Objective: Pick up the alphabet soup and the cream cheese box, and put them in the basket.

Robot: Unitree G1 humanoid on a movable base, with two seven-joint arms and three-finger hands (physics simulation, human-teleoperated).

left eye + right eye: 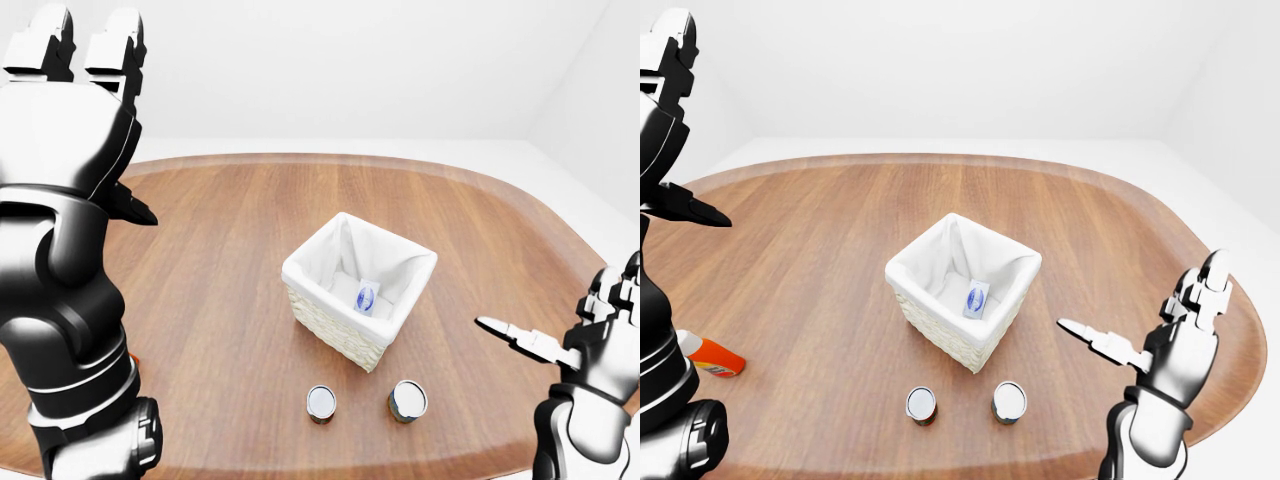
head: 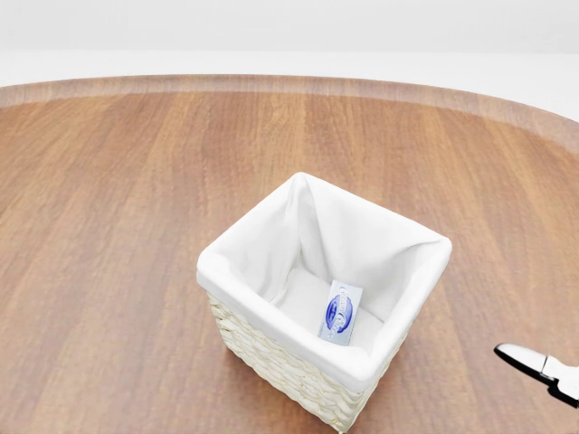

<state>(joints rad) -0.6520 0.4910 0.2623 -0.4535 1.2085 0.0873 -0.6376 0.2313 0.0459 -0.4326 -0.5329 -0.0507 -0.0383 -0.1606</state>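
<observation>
A wicker basket (image 2: 280, 366) with a white cloth lining stands in the middle of the wooden table (image 1: 200, 260). A small white cream cheese box (image 2: 339, 313) with a blue oval logo lies inside it on the bottom. Two small cans stand upright below the basket in the left-eye view, one on the left (image 1: 321, 403) and one on the right (image 1: 407, 400). I cannot tell which is the alphabet soup. My left hand (image 1: 95, 120) is raised at the upper left, open and empty. My right hand (image 1: 1155, 340) hovers at the lower right, open and empty, right of the cans.
An orange and white bottle (image 1: 710, 355) lies on the table at the left edge in the right-eye view. The table's rounded edge runs close below the cans. White floor and walls surround the table.
</observation>
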